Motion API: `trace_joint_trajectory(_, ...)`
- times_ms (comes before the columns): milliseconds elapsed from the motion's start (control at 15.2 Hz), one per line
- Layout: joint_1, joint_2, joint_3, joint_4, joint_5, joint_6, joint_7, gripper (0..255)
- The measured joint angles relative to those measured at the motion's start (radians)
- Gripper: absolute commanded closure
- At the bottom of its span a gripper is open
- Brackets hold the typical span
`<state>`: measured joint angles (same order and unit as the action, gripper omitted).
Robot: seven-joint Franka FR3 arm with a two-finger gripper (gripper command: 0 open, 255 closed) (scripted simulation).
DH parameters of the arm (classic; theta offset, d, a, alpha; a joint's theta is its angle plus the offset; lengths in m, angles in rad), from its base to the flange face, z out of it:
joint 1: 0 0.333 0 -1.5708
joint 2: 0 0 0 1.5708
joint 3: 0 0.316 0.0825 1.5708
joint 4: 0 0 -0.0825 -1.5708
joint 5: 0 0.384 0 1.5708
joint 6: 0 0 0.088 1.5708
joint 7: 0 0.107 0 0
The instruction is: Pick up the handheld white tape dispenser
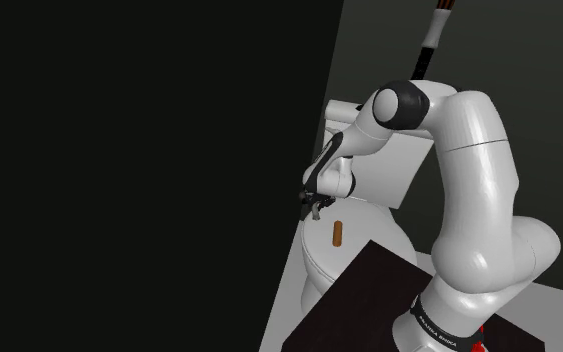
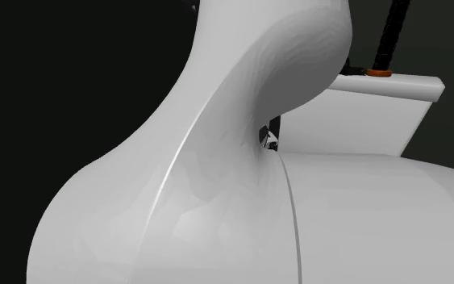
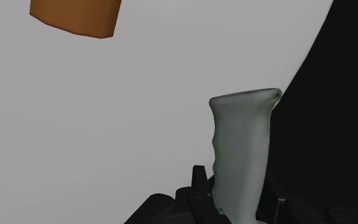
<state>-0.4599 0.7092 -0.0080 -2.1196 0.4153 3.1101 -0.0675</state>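
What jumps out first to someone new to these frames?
The white arm dominates the shoulder view, reaching over a white toilet lid beside a black area. Its end effector clasps the pale tape dispenser by its ribbed handle; an orange-brown cylinder sits on the lid.

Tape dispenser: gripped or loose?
Gripped, it seems: in the wrist view the gripper's two black fingers clasp the pale grey tape dispenser on both sides. Whether it is lifted: cannot tell.

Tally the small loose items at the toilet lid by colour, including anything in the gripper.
Pale grey: 1, the tape dispenser, clasped by the gripper.
Orange-brown: 1, the cylinder lying on the toilet lid.
Total: 2.
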Motion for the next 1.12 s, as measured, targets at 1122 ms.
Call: trace_joint_trajectory(1122, 0.087, -0.193, -0.102, -0.075, -0.034, -0.131, 0.049, 255)
